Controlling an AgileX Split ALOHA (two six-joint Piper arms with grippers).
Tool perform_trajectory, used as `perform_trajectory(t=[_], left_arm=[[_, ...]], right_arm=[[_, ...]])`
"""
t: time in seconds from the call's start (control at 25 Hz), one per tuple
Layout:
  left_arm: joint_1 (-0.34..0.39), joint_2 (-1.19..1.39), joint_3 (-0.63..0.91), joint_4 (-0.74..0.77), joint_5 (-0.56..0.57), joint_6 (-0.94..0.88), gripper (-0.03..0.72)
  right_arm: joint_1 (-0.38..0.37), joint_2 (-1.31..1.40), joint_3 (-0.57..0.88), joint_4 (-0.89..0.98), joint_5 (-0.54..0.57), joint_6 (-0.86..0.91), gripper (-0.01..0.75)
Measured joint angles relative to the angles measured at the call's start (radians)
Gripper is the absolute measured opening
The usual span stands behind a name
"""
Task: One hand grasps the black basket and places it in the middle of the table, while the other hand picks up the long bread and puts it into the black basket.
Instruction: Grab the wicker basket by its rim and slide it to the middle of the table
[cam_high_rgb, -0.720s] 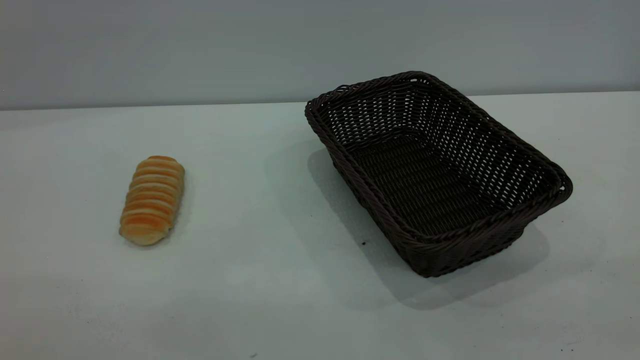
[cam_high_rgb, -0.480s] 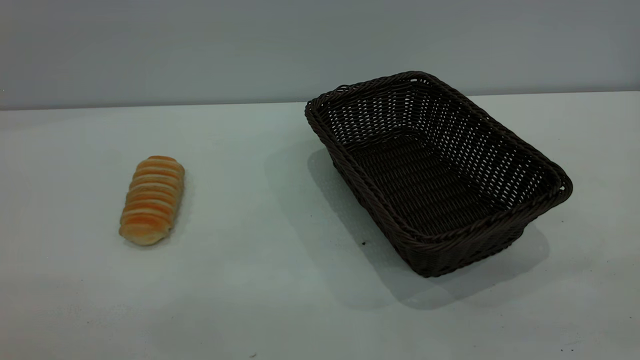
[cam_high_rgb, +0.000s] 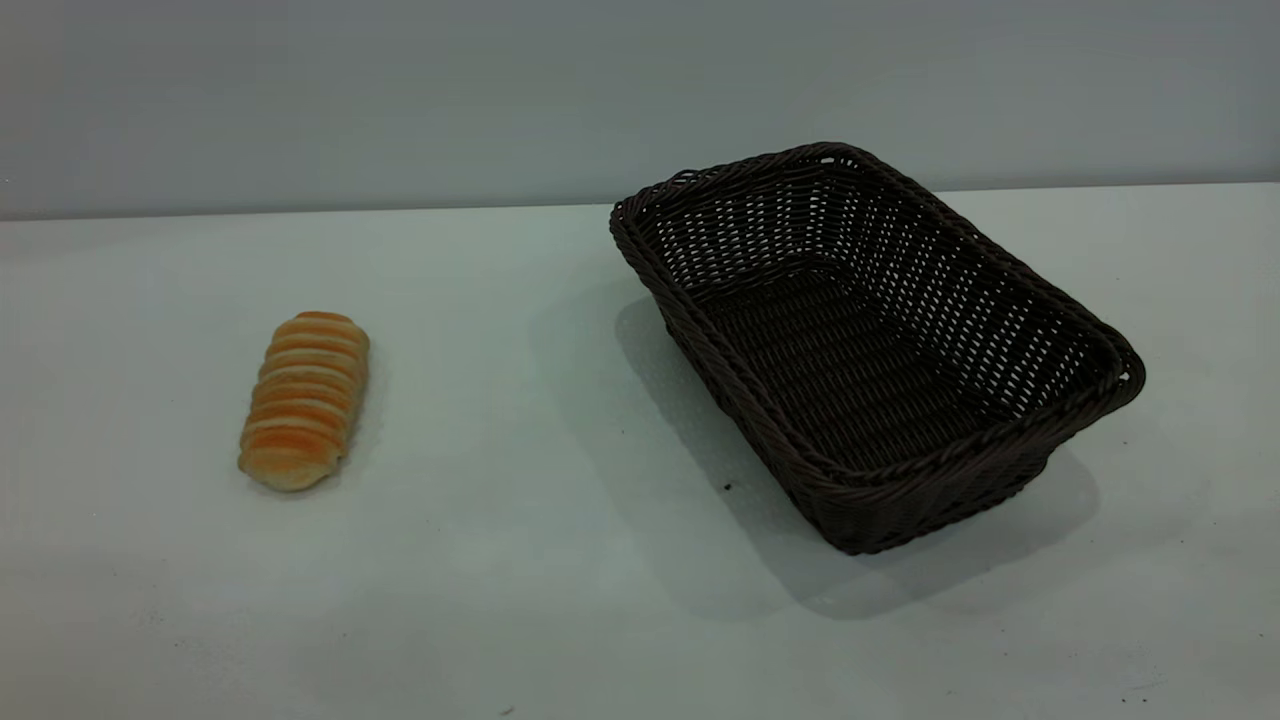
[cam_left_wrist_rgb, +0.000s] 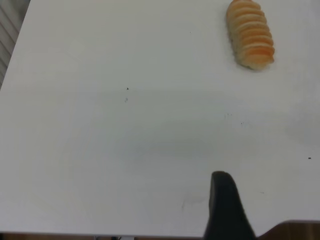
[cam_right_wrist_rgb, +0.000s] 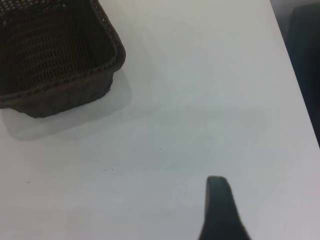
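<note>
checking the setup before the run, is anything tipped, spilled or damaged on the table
Nothing stands out. The long bread lies flat and whole on the table, ridges up. The black basket sits upright, empty, turned at an angle to the table edge, well apart from the bread.

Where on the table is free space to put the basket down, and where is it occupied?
The widest bare patch of the table lies between the long bread at the left and the black basket at the right. The near strip before both is bare too. Only those two spots are taken; the basket is empty.
</note>
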Motion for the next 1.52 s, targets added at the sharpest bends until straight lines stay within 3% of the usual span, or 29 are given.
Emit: perform_trajectory(t=[1.16, 1.52], left_arm=[[0.0, 0.0, 0.0, 0.0, -0.001, 0.001, 0.495], [0.0, 0.059, -0.019, -0.003, -0.132, -0.041, 0.495]], right_arm=[[0.0, 0.002, -0.006, 0.01, -0.005, 0.0, 0.487], [0.0, 0.326, -0.075, 0.214, -0.051, -0.093, 0.457]])
